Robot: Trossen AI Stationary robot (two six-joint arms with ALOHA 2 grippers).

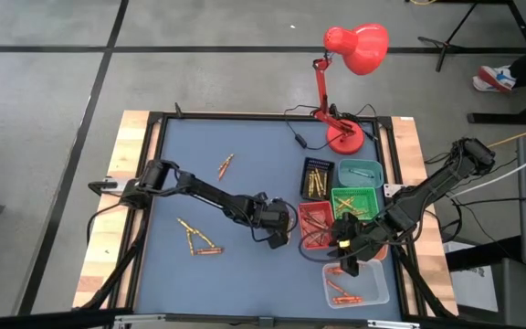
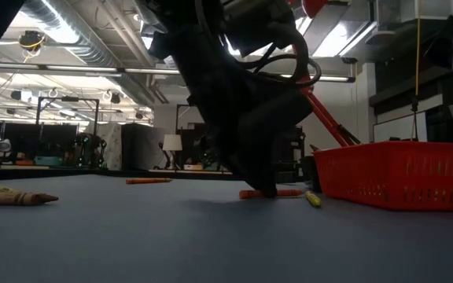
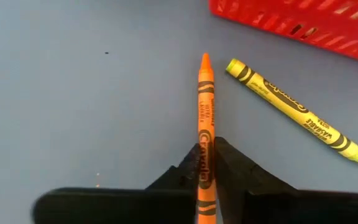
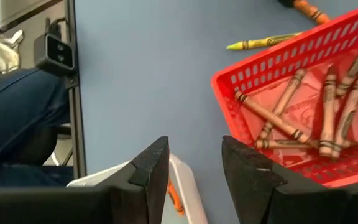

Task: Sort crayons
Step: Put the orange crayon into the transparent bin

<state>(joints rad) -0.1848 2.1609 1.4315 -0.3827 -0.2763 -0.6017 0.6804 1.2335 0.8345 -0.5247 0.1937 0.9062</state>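
Note:
An orange crayon [image 3: 204, 106] lies on the blue table beside a yellow crayon [image 3: 297, 112], just left of the red tray [image 1: 316, 225]. My left gripper [image 3: 205, 163] reaches down from the left and is shut on the orange crayon; in the low view it [image 2: 267, 187] stands at the table top. My right gripper [image 4: 194, 165] hovers open over the near edge of the red tray [image 4: 303, 106], which holds several crayons, and above a clear tray [image 1: 355, 284]. My left gripper pinches the orange crayon's wrapped shaft [image 3: 204, 140] between its two fingers, in the half away from the pointed tip. The fingers slant down from the table's left, one on each long side. The crayon lies flat on the table [image 2: 283, 192], tip pointing away.
A dark tray [image 1: 316, 176], a teal tray [image 1: 361, 170] and a green tray [image 1: 354, 201] stand behind the red one. Loose crayons lie at the left [image 1: 197, 239] and far left [image 1: 226, 165]. A red lamp [image 1: 343, 137] stands at the far edge.

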